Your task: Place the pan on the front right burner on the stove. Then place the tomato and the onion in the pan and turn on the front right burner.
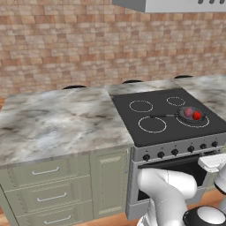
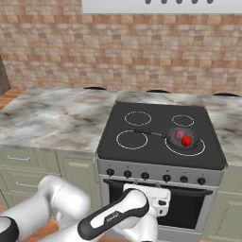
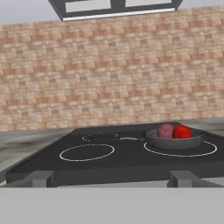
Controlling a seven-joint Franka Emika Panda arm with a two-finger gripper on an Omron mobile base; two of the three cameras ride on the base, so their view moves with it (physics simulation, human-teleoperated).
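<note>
Pan (image 2: 182, 138) sits on front right burner (image 2: 201, 150) of stove (image 2: 142, 156), handle pointing left; tomato (image 2: 186, 140) and onion (image 2: 179, 135) lie inside it, touching. Gripper (image 3: 111, 178) is low at stove's front edge, fingers spread wide, holding nothing. Remaining item is prob. the burner knob (image 2: 184, 179) on the front panel: judged small, rigid, smooth, so pinch across its dia. w/ both pads square and turn slowly to avoid slip.

A kitchen: stove (image 2: 160, 142) set in marble counter (image 1: 57, 123), brick wall (image 2: 118, 52) behind
</note>
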